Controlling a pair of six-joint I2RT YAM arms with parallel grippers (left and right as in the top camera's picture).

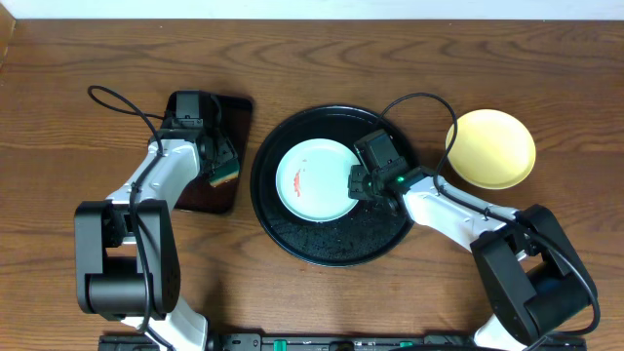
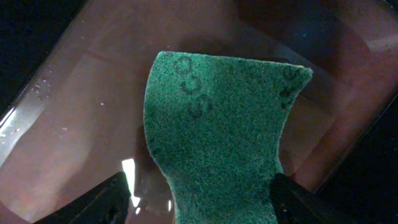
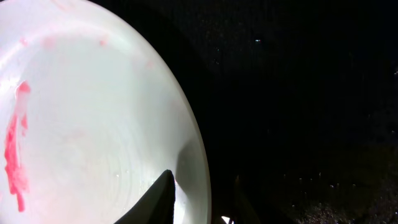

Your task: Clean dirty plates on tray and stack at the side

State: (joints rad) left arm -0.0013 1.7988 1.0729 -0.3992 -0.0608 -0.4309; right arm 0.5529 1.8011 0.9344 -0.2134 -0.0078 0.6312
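Overhead. The tray (image 1: pixel 336 244) sits at table (image 1: pixel 97 58) centre. It holds one pale plate (image 1: pixel 317 182), lying flat toward the tray's 10 o'clock, with a red smear (image 1: pixel 296 179) at the plate's 9 o'clock. A yellow plate (image 1: pixel 490 148) rests on the wood at the tray's 2 o'clock, clear of the rim. No third plate is visible. The right gripper (image 1: pixel 359 183) is at the pale plate's 3 o'clock edge. The left gripper (image 1: pixel 222 168) is over a rectangular tray (image 1: pixel 200 200) at 9 o'clock.

Left wrist. The left fingers (image 2: pixel 93 202) are closing on a green sponge (image 2: pixel 217 137), which bows slightly. The glossy rectangular tray beneath holds droplets only.

Right wrist. One finger (image 3: pixel 158 199) lies inside the pale plate's rim and the other outside it. It cannot be determined whether they are pinching it. The smear is streaked and unwiped.

Assessment: scrubbing has not yet begun. Recommended: secure the rim firmly at 3 o'clock, bring the sponge flat onto the smear, and stroke toward the held edge so the plate cannot skid on the wet tray.
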